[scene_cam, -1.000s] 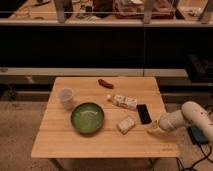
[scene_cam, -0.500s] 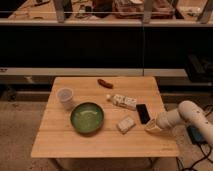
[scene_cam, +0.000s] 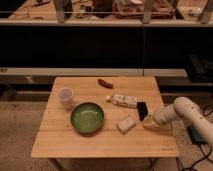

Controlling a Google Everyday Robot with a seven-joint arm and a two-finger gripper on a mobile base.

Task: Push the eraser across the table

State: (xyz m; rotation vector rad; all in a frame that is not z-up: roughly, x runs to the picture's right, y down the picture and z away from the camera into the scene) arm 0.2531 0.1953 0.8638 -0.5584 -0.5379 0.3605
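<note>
The eraser [scene_cam: 142, 110] is a small flat black block lying on the light wooden table [scene_cam: 100, 140], right of centre, just right of the long white printed bottle [scene_cam: 124, 100]. My gripper [scene_cam: 149, 122] is at the end of the white arm [scene_cam: 185, 111] coming in from the right. It sits low over the table just in front of the eraser's near end, close to or touching it. A pale beige block [scene_cam: 126, 124] lies left of the gripper.
A green bowl [scene_cam: 87, 118] sits at centre left, a white cup [scene_cam: 65, 97] behind it to the left. A small reddish-brown item [scene_cam: 105, 83] lies near the far edge. A dark railing and shelves stand behind the table.
The arm has moved slightly left toward the eraser and the beige block. The eraser has been pushed slightly back and the white printed bottle has turned slightly; the other objects have not visibly moved.
</note>
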